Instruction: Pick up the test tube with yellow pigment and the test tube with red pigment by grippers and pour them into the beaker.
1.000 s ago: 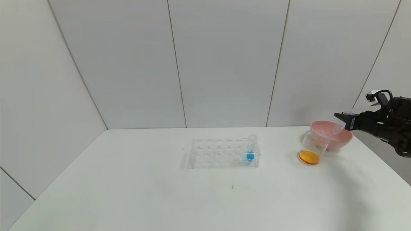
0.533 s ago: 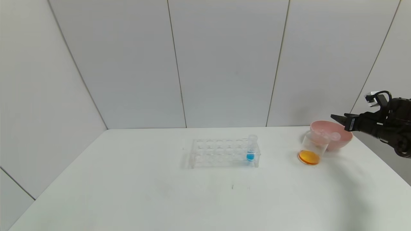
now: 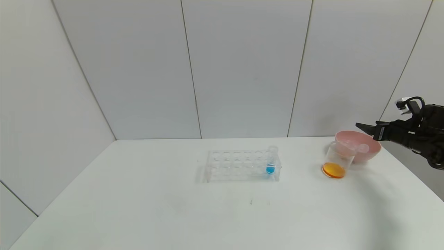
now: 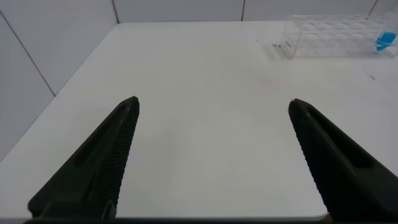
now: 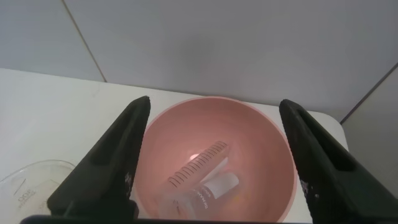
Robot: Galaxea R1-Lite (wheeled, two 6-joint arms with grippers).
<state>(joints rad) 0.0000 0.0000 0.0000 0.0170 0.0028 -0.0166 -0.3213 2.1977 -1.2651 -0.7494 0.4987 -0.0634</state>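
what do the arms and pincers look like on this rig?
Right pincer: matte black, two long tapered fingers with finely ribbed inner faces, on a thick black arm with a looped black cable and a small white block on top. Left pincer: the same black ribbed fingers.

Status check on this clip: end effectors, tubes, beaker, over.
Right end effector open above pink bowl, empty. Left end effector open, parked over bare table. Emptied tubes lie in bowl; beaker holds orange liquid. Nothing in the way.

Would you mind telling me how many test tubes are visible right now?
3: one blue-liquid tube standing in the rack, and two empty tubes lying in the pink bowl. Another could be hidden there.
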